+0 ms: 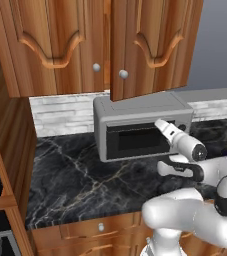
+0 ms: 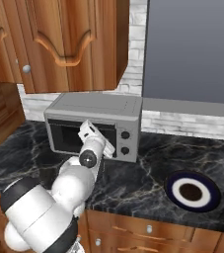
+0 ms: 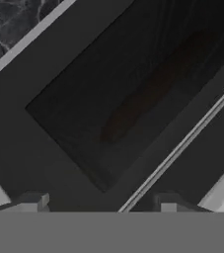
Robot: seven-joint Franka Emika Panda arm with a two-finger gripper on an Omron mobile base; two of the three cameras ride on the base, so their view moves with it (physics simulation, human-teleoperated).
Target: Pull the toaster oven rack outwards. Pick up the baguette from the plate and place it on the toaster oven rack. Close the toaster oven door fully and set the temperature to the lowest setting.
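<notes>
in the left base view the toaster oven (image 1: pixel 142 127) sits on the dark marble counter (image 1: pixel 75 180) against the pale brick backsplash (image 1: pixel 60 115), under wooden wall cabinets (image 1: pixel 85 45). its door (image 1: pixel 135 140) stands upright and shut, the dark window facing the robot. the white arm rises from the lower right and reaches to the right part of the oven's front, where the gripper (image 1: pixel 160 123) points at the upper edge of the door; its fingers are too small here to tell how they stand.

in the right base view the same oven (image 2: pixel 96 126) shows two black knobs (image 2: pixel 125 142) on its right panel. the gripper (image 2: pixel 88 129) is up against the window, left of the knobs. the plate (image 2: pixel 191 191), dark blue with a pale ring and a dark centre, lies on the counter (image 2: pixel 148 173) well to the right of the oven and nearer the front edge, with nothing on it.

in the hand view the dark glass of the toaster oven door (image 3: pixel 133 94) is close ahead, tilted. through it a reddish-brown elongated shape, the baguette (image 3: pixel 148 94), shows dimly inside. a thin pale bar (image 3: pixel 182 146) runs along the door's frame. the two finger tips (image 3: pixel 32 202) at the bottom stand spread well apart, with nothing between them.
</notes>
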